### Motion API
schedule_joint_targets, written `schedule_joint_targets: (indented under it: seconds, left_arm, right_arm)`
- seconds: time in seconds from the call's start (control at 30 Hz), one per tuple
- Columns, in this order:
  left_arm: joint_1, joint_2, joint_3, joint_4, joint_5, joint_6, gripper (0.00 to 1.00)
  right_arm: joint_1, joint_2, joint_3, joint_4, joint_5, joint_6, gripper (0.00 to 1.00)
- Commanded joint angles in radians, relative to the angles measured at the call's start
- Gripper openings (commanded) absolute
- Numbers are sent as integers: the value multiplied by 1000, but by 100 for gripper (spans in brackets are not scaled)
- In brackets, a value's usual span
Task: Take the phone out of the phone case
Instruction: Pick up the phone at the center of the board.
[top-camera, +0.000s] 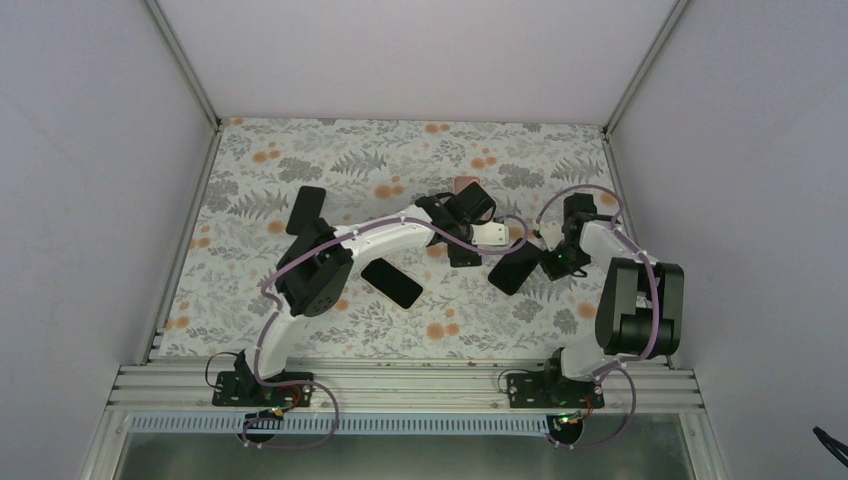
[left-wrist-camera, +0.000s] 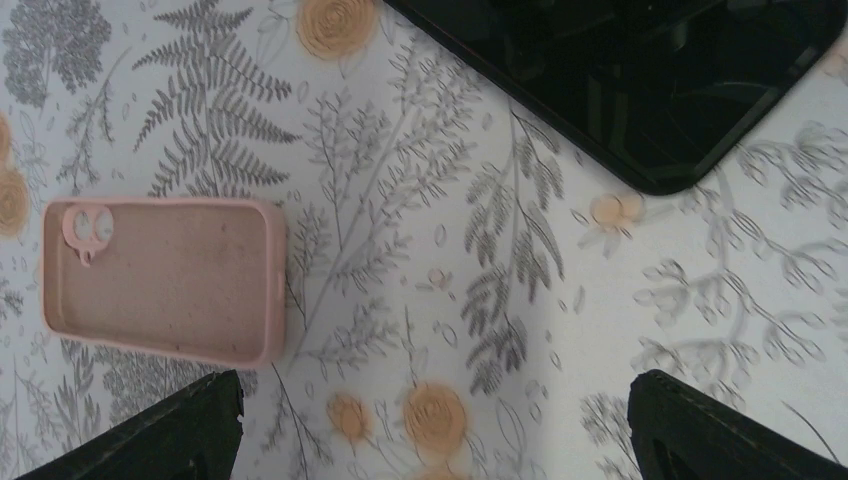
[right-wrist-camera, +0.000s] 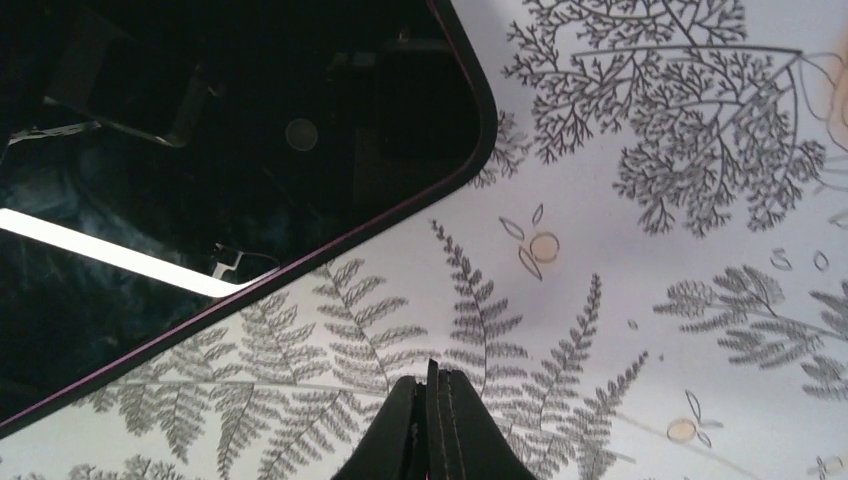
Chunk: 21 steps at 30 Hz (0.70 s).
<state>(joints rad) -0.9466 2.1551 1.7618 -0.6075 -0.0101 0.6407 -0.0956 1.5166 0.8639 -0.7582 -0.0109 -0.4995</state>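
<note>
A pink phone case (left-wrist-camera: 165, 280) lies empty on the floral cloth, hollow side up, its camera cut-out at the left end; from above only its far end (top-camera: 466, 184) peeks out behind my left gripper (top-camera: 468, 207). In the left wrist view the left gripper (left-wrist-camera: 435, 430) stands open, with bare cloth between its fingers and the case just beyond its left finger (left-wrist-camera: 170, 435). A black phone (right-wrist-camera: 230, 150) lies screen up, also seen in the overhead view (top-camera: 515, 268) and the left wrist view (left-wrist-camera: 640, 80). My right gripper (right-wrist-camera: 435, 420) is shut on nothing, just off that phone's long edge.
Two more black slabs lie on the cloth, one at the centre left (top-camera: 392, 283) and one further back on the left (top-camera: 306, 210). White walls close off the table's back and sides.
</note>
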Motion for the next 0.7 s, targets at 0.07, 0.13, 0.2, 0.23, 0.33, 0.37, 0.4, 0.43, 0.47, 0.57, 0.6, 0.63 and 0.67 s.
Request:
schedule_joint_targets:
  seconds: [0.07, 0.13, 0.2, 0.23, 0.33, 0.37, 0.4, 0.43, 0.47, 0.57, 0.6, 0.63, 0.67]
  left_arm:
    - [-16, 94, 70, 26, -54, -21, 94]
    - [-20, 114, 70, 32, -63, -23, 94]
    - [-25, 123, 61, 48, -69, -23, 94]
    - [-29, 125, 52, 57, -75, -22, 94]
    - [-41, 126, 20, 100, -100, -23, 94]
    - [-44, 126, 11, 118, -110, -28, 94]
    - [-46, 125, 0, 135, -115, -37, 94]
    - [-48, 124, -11, 158, -121, -46, 94]
    - [-52, 125, -20, 177, -131, -53, 94]
    - [-67, 127, -54, 225, -148, -64, 95]
    - [-74, 129, -59, 232, -149, -64, 94]
    - [-85, 134, -57, 232, -149, -67, 94]
    - [-93, 137, -55, 224, -147, -70, 94]
  right_arm:
    - [-29, 83, 51, 49, -71, -57, 4]
    - [-35, 112, 66, 54, -90, -59, 4]
    - [-38, 137, 84, 46, -120, -62, 4]
    - [-40, 138, 92, 42, -134, -63, 4]
    - [-43, 194, 113, 42, -164, -62, 4]
    - [-45, 205, 121, 41, -174, -61, 4]
    - [-46, 216, 130, 39, -187, -61, 4]
    - [-48, 228, 139, 36, -196, -60, 4]
    - [-50, 241, 151, 34, -202, -57, 4]
    - [-55, 270, 192, 28, -221, -49, 4]
    - [-56, 280, 202, 22, -230, -50, 4]
    - [-57, 291, 217, 17, -237, -50, 4]
    - [-57, 307, 231, 12, -245, -48, 4]
